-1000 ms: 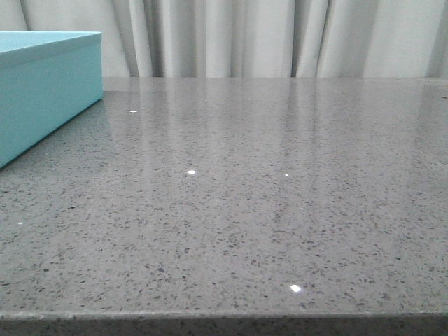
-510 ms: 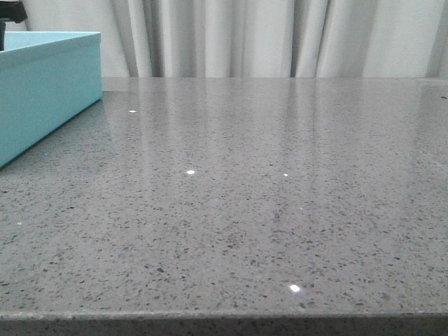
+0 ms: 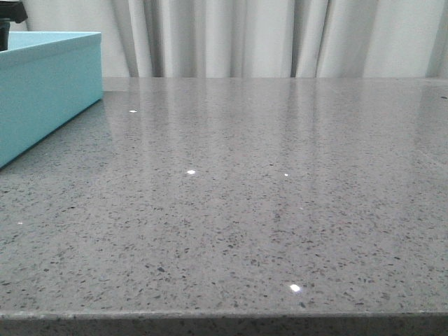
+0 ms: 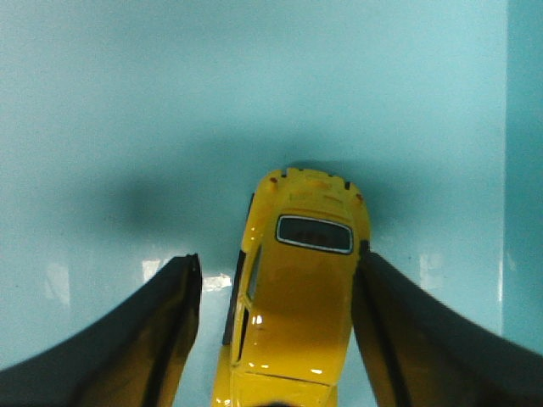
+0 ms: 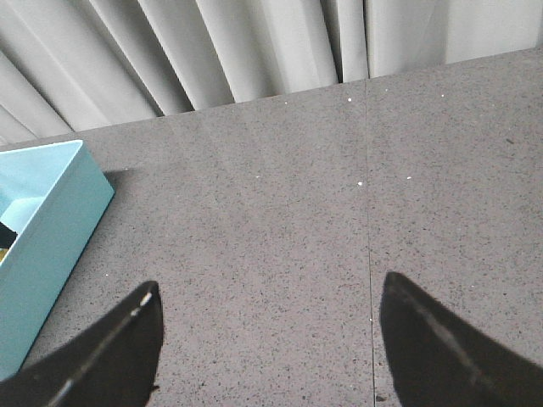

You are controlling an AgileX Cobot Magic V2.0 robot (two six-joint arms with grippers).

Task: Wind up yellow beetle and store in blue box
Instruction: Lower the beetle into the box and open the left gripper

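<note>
The yellow beetle [image 4: 297, 297] lies on the inside floor of the blue box [image 4: 254, 102], seen from above in the left wrist view. My left gripper [image 4: 278, 259] is open around it: one finger touches the car's side, and the other stands apart with a gap. In the front view the blue box [image 3: 45, 91] stands at the far left, with a dark part of my left arm [image 3: 10, 14] above its rim. My right gripper [image 5: 267, 339] is open and empty over the grey table, to the right of the box [image 5: 47, 220].
The grey speckled table [image 3: 266, 196] reaches back to white curtains [image 3: 280, 35]. Its front edge runs along the bottom of the front view. An inner wall of the box [image 4: 526, 170] rises beside the car.
A dark part of my left arm has come into view above the box's rim at the top left of the front view. The box and table have not moved.
</note>
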